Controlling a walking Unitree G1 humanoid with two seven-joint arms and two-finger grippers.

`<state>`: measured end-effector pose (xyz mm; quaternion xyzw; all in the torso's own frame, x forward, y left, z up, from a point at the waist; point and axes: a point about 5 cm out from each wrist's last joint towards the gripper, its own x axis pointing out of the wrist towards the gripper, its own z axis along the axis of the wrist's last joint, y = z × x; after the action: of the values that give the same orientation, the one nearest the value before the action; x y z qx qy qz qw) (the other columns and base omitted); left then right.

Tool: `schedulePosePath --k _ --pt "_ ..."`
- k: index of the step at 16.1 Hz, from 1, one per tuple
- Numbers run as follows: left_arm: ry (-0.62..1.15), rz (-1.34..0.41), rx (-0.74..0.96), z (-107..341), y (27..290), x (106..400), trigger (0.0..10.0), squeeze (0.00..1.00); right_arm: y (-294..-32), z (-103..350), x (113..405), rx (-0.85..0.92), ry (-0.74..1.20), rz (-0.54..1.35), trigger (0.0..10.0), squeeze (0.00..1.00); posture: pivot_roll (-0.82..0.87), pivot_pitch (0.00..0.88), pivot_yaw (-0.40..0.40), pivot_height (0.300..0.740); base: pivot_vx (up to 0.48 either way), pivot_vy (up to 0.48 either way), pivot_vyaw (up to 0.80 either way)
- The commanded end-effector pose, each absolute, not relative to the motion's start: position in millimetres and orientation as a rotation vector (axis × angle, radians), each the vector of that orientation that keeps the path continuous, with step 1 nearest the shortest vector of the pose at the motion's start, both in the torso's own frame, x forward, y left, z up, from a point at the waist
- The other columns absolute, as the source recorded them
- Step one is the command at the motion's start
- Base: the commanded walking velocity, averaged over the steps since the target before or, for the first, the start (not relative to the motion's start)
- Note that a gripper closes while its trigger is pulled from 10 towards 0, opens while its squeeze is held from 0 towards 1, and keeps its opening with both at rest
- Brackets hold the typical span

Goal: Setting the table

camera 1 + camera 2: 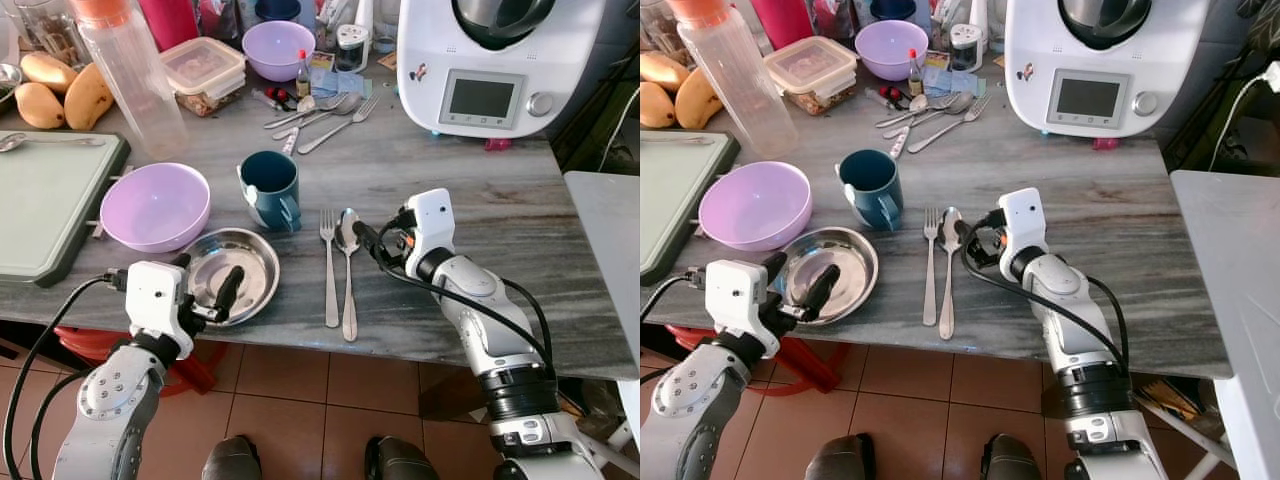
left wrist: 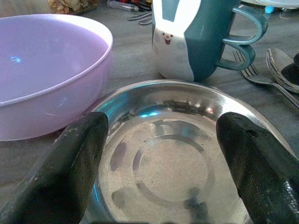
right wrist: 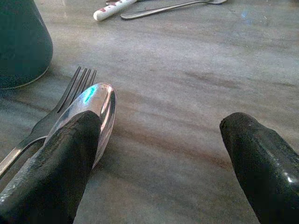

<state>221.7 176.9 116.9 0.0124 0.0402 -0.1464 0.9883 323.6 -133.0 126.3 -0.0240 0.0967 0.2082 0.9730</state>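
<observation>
In the left eye view, the steel plate sits at the table's front edge, with the fork and spoon laid parallel beside it. The left gripper hangs over the plate, fingers spread wide; the right gripper hovers by the spoon's bowl, fingers wide and empty. To finish well, I judge each should lift straight up, nudging nothing.

The right eye view shows the teal mug and the lilac bowl, matte plastic, just behind the plate.

In the left wrist view, the plate's rim is thin, its mirror finish ringed.

In the right wrist view, the spoon is glossy on grey veined stone.
</observation>
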Motion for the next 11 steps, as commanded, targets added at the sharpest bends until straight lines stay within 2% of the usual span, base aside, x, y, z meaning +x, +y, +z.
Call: schedulePosePath --k 1,2,4,11 --pt "0.075 -0.292 0.037 120.2 178.1 219.9 10.0 0.00 -131.2 126.2 324.0 -0.044 0.204 0.434 10.0 1.00 0.08 0.159 0.033 0.740 0.000 0.000 0.00" --pt "0.076 -0.292 0.038 120.3 178.4 219.5 10.0 0.00 -130.8 125.5 325.2 -0.047 0.209 0.446 10.0 1.00 0.08 0.161 0.033 0.740 0.000 0.000 0.00" --pt "0.088 -0.302 0.041 119.9 177.9 218.4 10.0 0.00 -148.6 107.5 342.3 0.074 0.377 0.506 10.0 1.00 0.09 0.171 0.036 0.740 0.000 0.000 0.00" --pt "0.085 -0.298 0.042 120.6 178.1 219.0 10.0 0.00 -155.5 107.4 351.6 0.060 0.380 0.496 10.0 1.00 0.09 0.167 0.034 0.740 0.000 0.000 0.00"
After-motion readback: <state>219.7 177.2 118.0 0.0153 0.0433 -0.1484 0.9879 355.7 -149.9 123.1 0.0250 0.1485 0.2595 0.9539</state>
